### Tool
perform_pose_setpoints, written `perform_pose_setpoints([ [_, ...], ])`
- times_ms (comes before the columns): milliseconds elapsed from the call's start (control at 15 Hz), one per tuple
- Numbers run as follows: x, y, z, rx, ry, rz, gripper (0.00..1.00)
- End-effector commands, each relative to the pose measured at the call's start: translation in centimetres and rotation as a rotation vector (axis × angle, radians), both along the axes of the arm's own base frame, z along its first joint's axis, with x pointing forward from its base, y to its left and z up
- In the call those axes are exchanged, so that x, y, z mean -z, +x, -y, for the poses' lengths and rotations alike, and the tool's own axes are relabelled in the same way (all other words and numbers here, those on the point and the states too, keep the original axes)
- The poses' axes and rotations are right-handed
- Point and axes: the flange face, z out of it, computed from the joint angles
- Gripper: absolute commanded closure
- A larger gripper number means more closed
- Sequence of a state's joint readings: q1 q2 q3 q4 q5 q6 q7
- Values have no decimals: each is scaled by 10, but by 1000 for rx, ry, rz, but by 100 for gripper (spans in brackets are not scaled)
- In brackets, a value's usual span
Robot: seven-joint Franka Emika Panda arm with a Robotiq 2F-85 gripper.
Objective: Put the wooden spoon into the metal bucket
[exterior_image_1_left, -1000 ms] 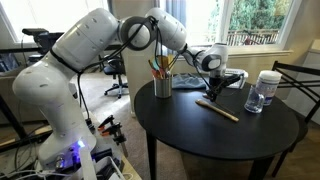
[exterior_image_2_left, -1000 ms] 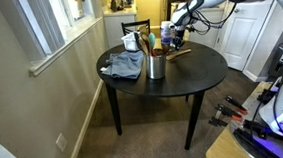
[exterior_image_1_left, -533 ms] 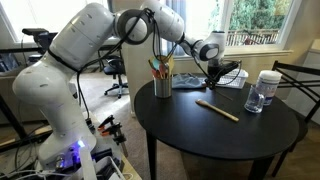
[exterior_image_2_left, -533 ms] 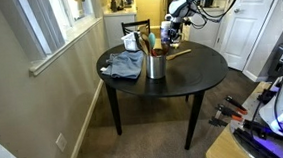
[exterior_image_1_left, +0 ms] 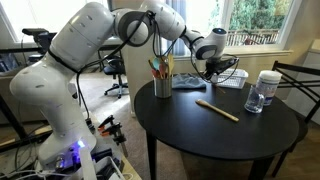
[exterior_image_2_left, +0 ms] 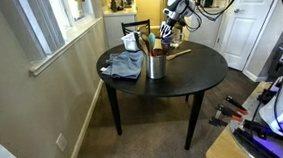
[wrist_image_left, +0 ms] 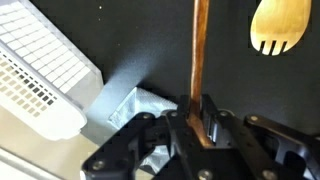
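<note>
Wooden spoon (wrist_image_left: 200, 50) first: in the wrist view a slim wooden shaft runs straight out from between my fingers (wrist_image_left: 213, 115). I take it for the spoon's handle. Its bowl lies beyond the frame, and in the exterior views the spoon is too small to make out under me. My fingers are clenched tight on that shaft, just as they were a second ago.

What has changed is height. A second ago I was down close to the bench (exterior_image_1_left: 200, 135). Since then I have climbed steadily, and in both exterior views I now hang well above it. A paler slotted utensil (wrist_image_left: 278, 25) lies on the bench below me, a little to one side. In an exterior view a long tan utensil (exterior_image_1_left: 218, 110) has not stirred through my climb, and I judge it to be that same piece, left where it was. The white basket (wrist_image_left: 40, 70) sits below on my other side, with a grey cloth (wrist_image_left: 130, 105) just beside it.

To my mind the lift is done and the carry comes next. The metal bucket (exterior_image_1_left: 162, 86) stands below and well off to one side of my fingers, past the cloth and out of the wrist view. It already holds several coloured-handled utensils (exterior_image_1_left: 160, 66), so the free space looks tight. I would cross high enough for the hanging end to clear the rim. Then I would lower the spoon upright before letting go.
</note>
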State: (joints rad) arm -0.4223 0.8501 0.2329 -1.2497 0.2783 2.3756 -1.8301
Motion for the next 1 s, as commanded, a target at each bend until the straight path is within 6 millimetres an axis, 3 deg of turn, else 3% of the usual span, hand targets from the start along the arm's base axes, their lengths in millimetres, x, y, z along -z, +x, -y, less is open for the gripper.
perform_pose_setpoints([
  [0,-5,-8,12,-59,180,69,92],
  [267,-2,-22,15,-143,385,50,92],
  [533,3,-34,13,-105,572,-60,92],
  [933,-2,-41,2,-53,713,-159,92],
])
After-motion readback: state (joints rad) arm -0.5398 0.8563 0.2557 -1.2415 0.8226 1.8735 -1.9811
